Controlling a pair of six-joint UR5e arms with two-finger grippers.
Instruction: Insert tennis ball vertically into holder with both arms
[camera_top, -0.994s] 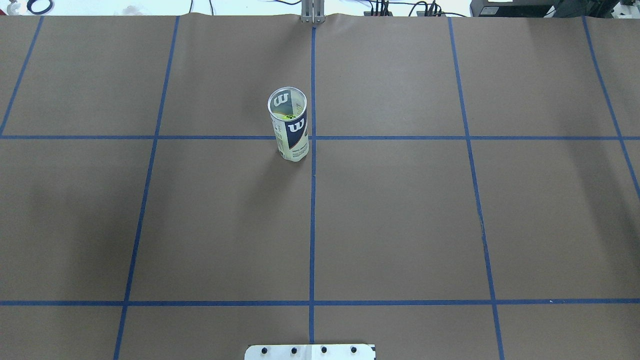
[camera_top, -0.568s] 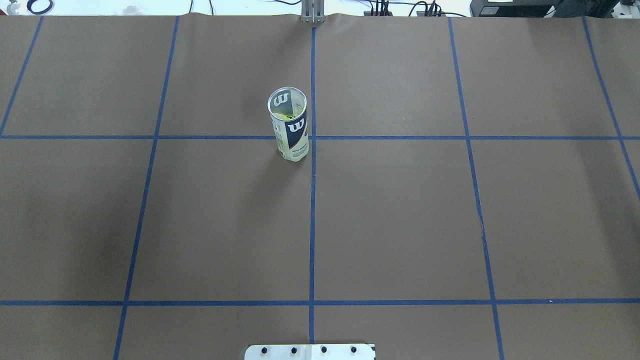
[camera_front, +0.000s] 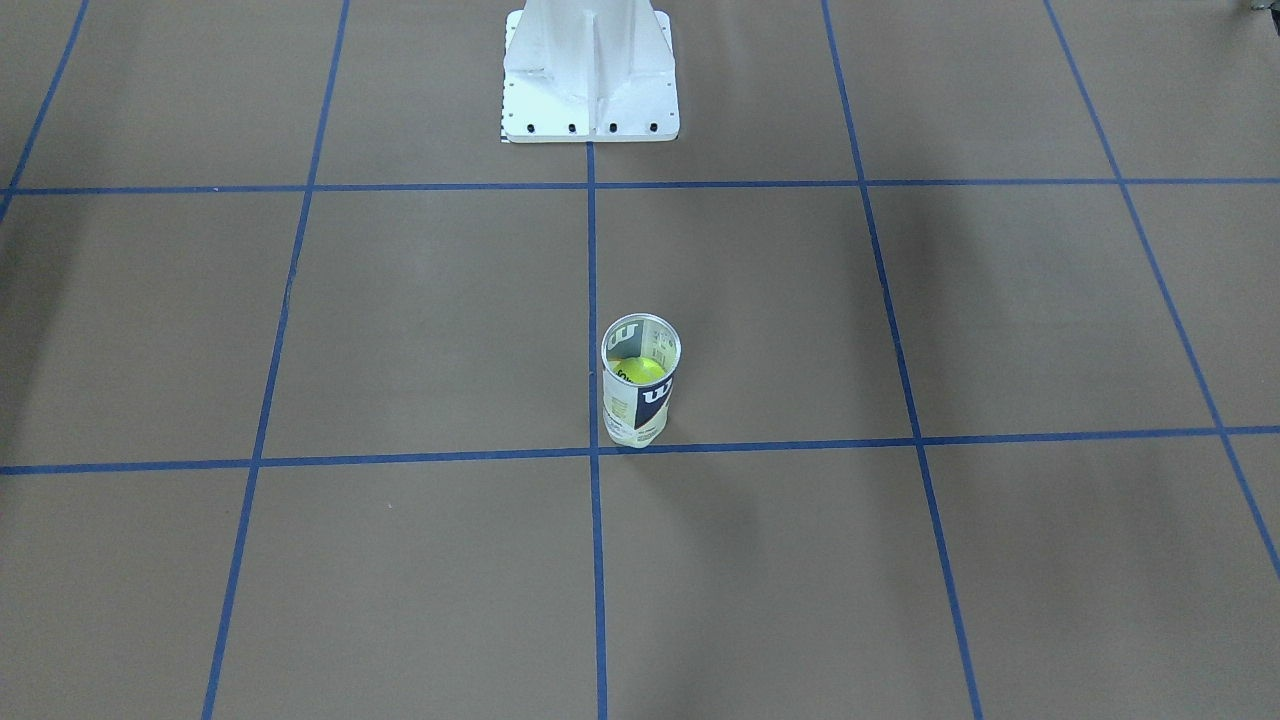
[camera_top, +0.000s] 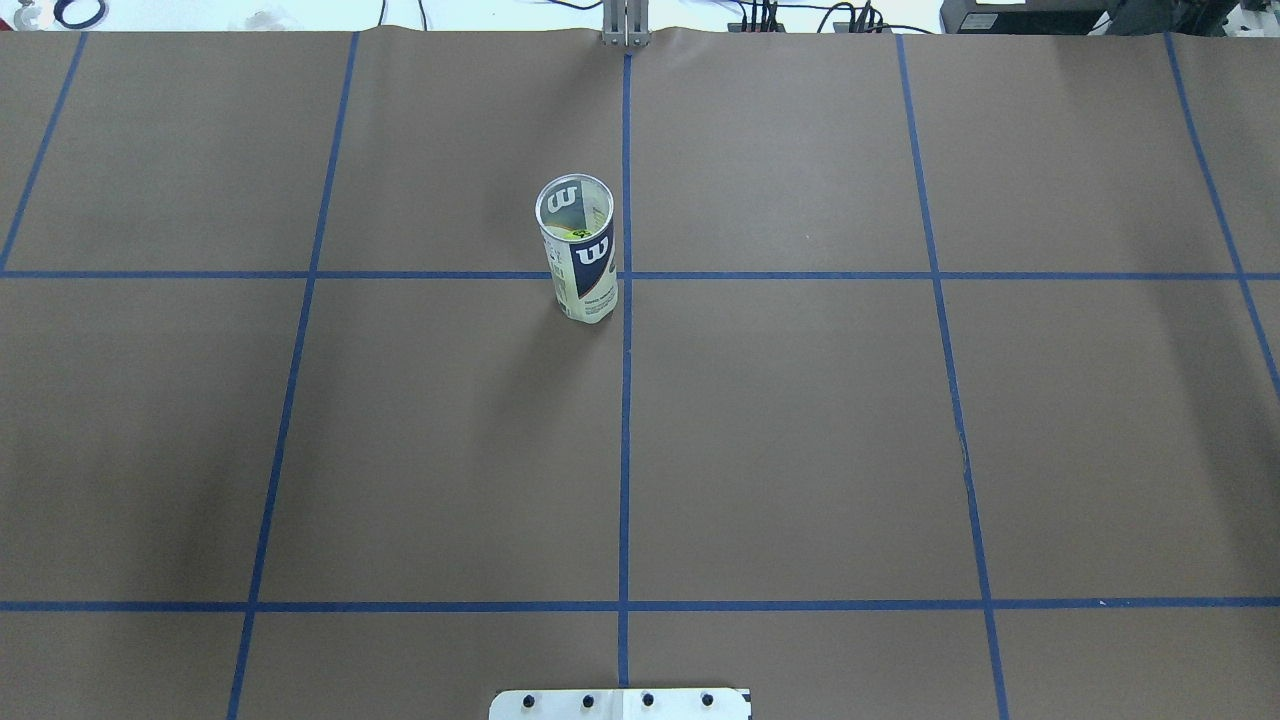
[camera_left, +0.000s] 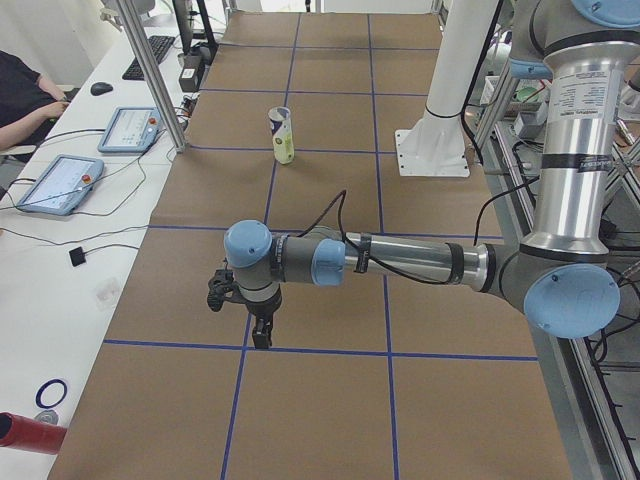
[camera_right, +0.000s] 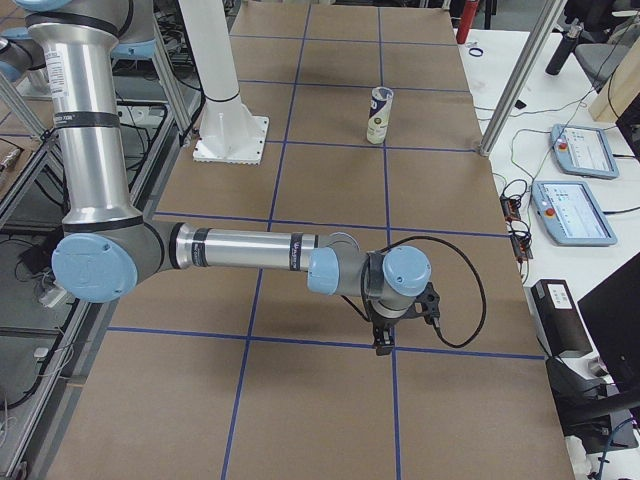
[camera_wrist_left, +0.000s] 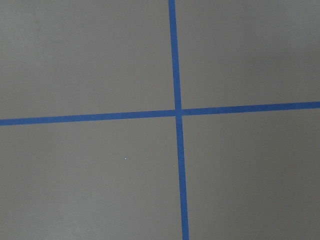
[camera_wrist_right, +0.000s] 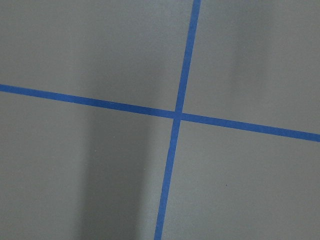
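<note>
The holder (camera_top: 580, 262), a clear tube with a white and navy "W" label, stands upright and open near the table's centre line; it also shows in the front-facing view (camera_front: 638, 400). A yellow-green tennis ball (camera_front: 640, 371) sits inside it. The left gripper (camera_left: 262, 338) shows only in the exterior left view, pointing down over a tape crossing far from the holder (camera_left: 282, 135). The right gripper (camera_right: 382, 342) shows only in the exterior right view, also far from the holder (camera_right: 378, 115). I cannot tell whether either is open or shut. Both wrist views show only brown paper and blue tape.
The white pedestal base (camera_front: 590, 75) stands at the robot's side of the table. Blue tape lines grid the brown paper. Tablets (camera_left: 60, 182) and cables lie on the side table, where a person (camera_left: 20, 95) sits.
</note>
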